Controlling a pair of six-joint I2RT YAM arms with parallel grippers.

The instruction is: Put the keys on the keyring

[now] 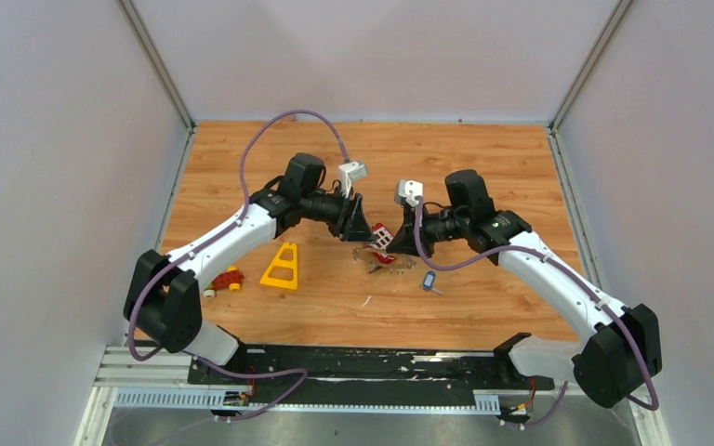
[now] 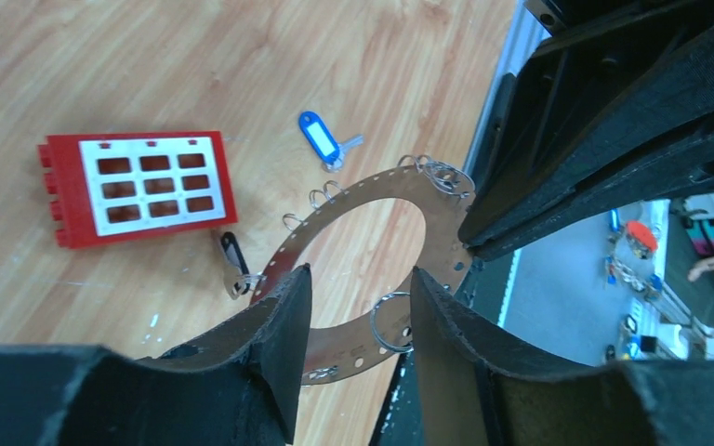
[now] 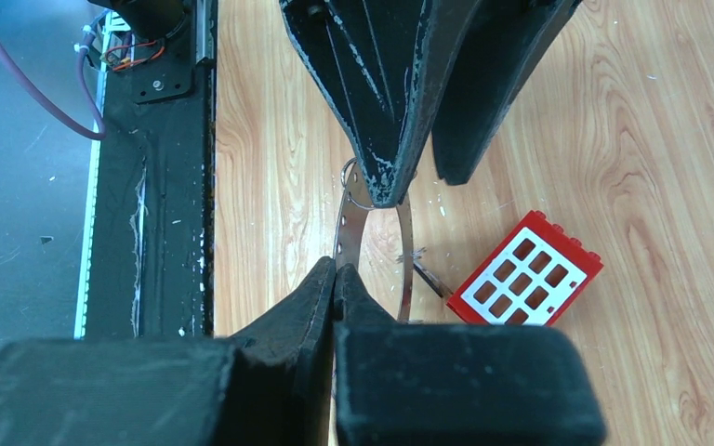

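The keyring (image 2: 372, 190), a thin grey perforated metal band with small wire loops, is held above the wood. My right gripper (image 3: 337, 269) is shut on its edge, and it also shows as the black fingers (image 2: 521, 200) at the right of the left wrist view. My left gripper (image 2: 361, 274) stands open, one finger on each side of the band, and a small split ring (image 2: 390, 321) sits by its right pad. The black-headed key (image 2: 231, 253) lies against the ring's outer edge. The blue-headed key (image 2: 321, 139) lies loose on the table (image 1: 429, 281).
A red block with white squares (image 2: 135, 186) lies flat beside the ring. In the top view a yellow triangular frame (image 1: 281, 268) and small red and orange toy bits (image 1: 226, 279) sit to the left. The black base rail (image 3: 163, 204) runs along the near edge.
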